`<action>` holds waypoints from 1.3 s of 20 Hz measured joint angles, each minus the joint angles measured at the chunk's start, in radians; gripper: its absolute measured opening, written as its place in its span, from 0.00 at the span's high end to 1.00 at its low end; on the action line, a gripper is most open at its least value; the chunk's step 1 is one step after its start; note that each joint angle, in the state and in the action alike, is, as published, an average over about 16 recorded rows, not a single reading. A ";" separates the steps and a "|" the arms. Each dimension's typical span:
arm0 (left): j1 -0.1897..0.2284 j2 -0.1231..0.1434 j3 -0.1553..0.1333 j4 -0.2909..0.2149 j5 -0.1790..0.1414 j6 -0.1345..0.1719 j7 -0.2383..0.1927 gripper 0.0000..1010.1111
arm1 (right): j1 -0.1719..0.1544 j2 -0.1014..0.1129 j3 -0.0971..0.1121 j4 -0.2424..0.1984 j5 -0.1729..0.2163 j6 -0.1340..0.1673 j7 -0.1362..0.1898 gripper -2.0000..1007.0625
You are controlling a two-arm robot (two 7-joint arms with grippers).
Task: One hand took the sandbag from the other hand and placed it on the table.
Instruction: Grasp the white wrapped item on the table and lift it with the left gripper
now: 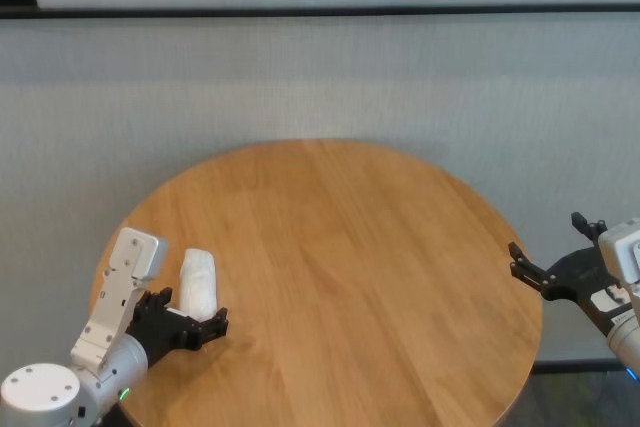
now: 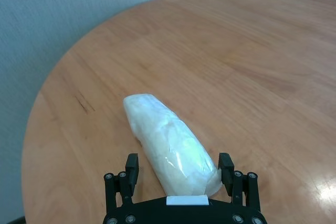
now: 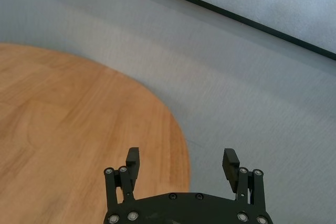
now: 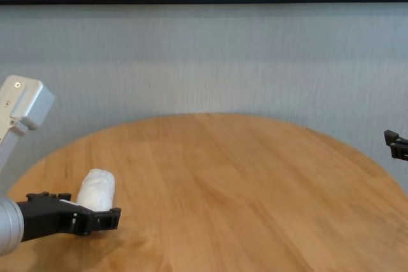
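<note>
The sandbag (image 1: 198,282) (image 2: 170,142) (image 4: 95,190), a white crinkly oblong pouch, lies flat on the left side of the round wooden table (image 1: 350,247) (image 2: 236,51). My left gripper (image 1: 190,312) (image 2: 178,160) (image 4: 83,205) is low over the table, open, with a finger on each side of the bag's near end. Whether the fingers touch the bag I cannot tell. My right gripper (image 1: 547,235) (image 3: 181,156) hovers open and empty just off the table's right edge (image 3: 178,129). Only one of its fingertips (image 4: 390,137) shows in the chest view.
A pale grey wall (image 1: 320,77) with a dark horizontal stripe (image 1: 320,11) stands behind the table. The tabletop (image 4: 242,176) carries only the bag. Beyond the far rim is grey wall (image 3: 252,108).
</note>
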 joint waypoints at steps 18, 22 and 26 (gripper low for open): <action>-0.010 -0.028 -0.015 0.032 0.058 -0.015 -0.005 0.01 | 0.000 0.000 0.000 0.000 0.000 0.000 0.000 0.01; -0.010 -0.031 -0.017 0.034 0.067 -0.020 -0.006 0.01 | 0.000 0.000 0.000 0.000 0.000 0.000 0.000 0.01; -0.010 -0.032 -0.019 0.035 0.073 -0.023 -0.006 0.01 | 0.000 0.000 0.000 0.000 0.000 0.000 0.000 0.01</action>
